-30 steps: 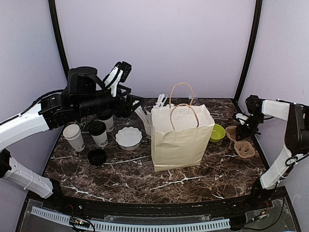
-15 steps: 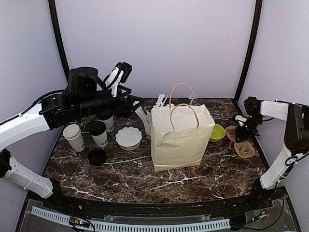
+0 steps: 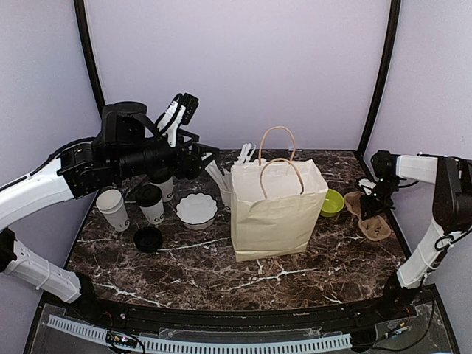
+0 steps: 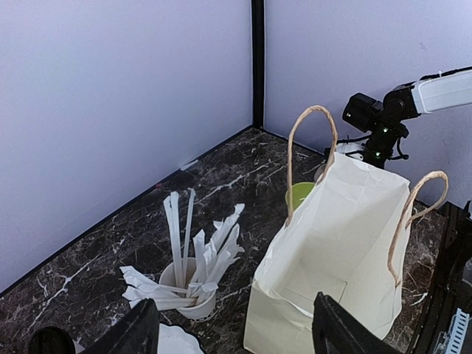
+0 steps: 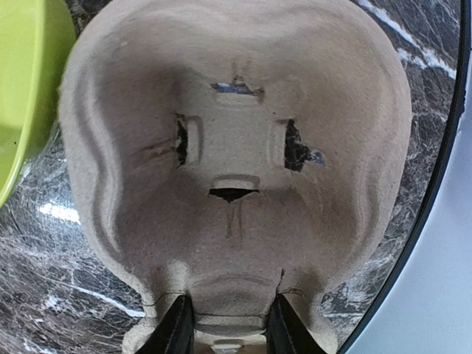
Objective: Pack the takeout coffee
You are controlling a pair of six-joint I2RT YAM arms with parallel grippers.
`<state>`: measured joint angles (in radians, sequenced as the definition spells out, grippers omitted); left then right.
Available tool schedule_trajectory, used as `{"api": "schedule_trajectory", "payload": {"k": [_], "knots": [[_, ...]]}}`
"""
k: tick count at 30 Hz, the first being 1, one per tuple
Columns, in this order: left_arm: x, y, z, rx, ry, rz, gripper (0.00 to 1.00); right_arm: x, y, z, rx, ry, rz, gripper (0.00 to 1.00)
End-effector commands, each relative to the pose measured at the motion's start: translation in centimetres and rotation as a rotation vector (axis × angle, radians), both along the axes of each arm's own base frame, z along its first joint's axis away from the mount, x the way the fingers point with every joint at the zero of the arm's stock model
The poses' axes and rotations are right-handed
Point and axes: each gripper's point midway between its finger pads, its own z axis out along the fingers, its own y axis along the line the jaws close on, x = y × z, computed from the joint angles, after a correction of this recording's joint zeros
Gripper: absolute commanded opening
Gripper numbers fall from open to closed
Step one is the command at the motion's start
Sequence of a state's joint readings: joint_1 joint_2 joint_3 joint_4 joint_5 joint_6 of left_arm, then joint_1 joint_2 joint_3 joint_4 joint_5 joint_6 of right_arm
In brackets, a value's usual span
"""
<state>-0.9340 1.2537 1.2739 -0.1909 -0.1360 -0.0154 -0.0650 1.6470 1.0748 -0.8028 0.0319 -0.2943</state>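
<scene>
Two takeout coffee cups stand at the back left: one white cup with a black lid (image 3: 150,203), and a second lidded cup (image 3: 164,184) behind it, partly under my left arm. My left gripper (image 3: 181,110) hangs high above them, open and empty; in its wrist view (image 4: 240,341) the wide-apart fingers frame the straw cup and the bag. At the right edge, my right gripper (image 3: 366,193) is down on a brown cardboard cup carrier (image 3: 371,220). In the right wrist view the fingertips (image 5: 177,324) press both sides of the carrier's (image 5: 236,147) narrow middle ridge.
A cream paper bag (image 3: 276,206) with handles stands open in the middle. A lidless white cup (image 3: 112,209) and a loose black lid (image 3: 148,238) sit at the left, with a scalloped white bowl (image 3: 197,209) and a cup of straws (image 4: 188,291), and a green bowl (image 3: 332,202) sits to the right of the bag.
My right gripper has narrowed its fingers onto the carrier's middle and shifted slightly toward it. The left arm has hardly moved.
</scene>
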Motion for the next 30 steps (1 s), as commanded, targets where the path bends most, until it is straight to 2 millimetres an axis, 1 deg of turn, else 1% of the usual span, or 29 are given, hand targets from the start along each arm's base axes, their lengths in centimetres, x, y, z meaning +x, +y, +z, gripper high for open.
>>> {"api": "schedule_trajectory", "payload": {"k": [1,6,9,13,14,15,16,17,18,19,21,26,27,28,29,30], "knots": [[-0.4,0.9,1.0,-0.031,-0.009,0.011,0.74,0.2,0.0,0.6,-0.007,-0.018,-0.008,0.29],[-0.3,0.7,0.7,-0.023,-0.011,0.009,0.74,0.6,-0.3,3.1,-0.027,-0.078,-0.012,0.28],[-0.2,0.6,0.7,-0.017,-0.012,0.006,0.74,1.2,-0.5,5.1,-0.033,-0.129,-0.015,0.27],[-0.1,0.5,0.7,-0.004,-0.014,0.007,0.74,2.4,-0.3,8.2,-0.016,-0.217,-0.018,0.26],[-0.1,0.4,1.1,-0.008,-0.016,0.005,0.74,2.9,-0.2,9.3,-0.009,-0.245,-0.014,0.26],[0.0,0.3,0.7,0.018,-0.015,0.000,0.74,3.1,0.0,10.1,0.000,-0.261,-0.009,0.26],[0.0,0.3,1.6,0.021,-0.033,-0.006,0.74,3.8,0.1,11.5,0.006,-0.296,0.000,0.26],[0.0,0.2,1.2,0.044,-0.027,-0.010,0.74,4.2,0.7,12.8,0.033,-0.329,0.022,0.26],[-0.1,0.1,1.7,0.043,-0.031,-0.018,0.74,4.6,1.2,13.9,0.059,-0.366,0.041,0.26],[-0.2,-0.1,1.5,0.053,-0.028,-0.032,0.74,5.1,1.7,15.2,0.078,-0.412,0.057,0.25],[-0.4,-0.4,1.4,0.058,-0.022,-0.051,0.74,5.5,3.3,17.4,0.140,-0.471,0.119,0.24],[-1.1,-1.5,0.9,0.066,0.010,-0.120,0.74,5.3,7.2,22.2,0.239,-0.559,0.263,0.24],[-1.2,-1.9,0.6,0.073,0.018,-0.140,0.74,5.3,7.5,23.2,0.253,-0.576,0.280,0.24],[-1.3,-2.3,0.7,0.075,0.022,-0.160,0.74,5.1,9.1,24.3,0.277,-0.595,0.327,0.24],[-1.4,-3.0,1.0,0.078,0.017,-0.193,0.74,4.9,10.1,25.4,0.299,-0.618,0.358,0.24],[-1.2,-3.6,0.2,0.105,0.038,-0.205,0.75,4.8,10.9,26.4,0.323,-0.637,0.386,0.24]]}}
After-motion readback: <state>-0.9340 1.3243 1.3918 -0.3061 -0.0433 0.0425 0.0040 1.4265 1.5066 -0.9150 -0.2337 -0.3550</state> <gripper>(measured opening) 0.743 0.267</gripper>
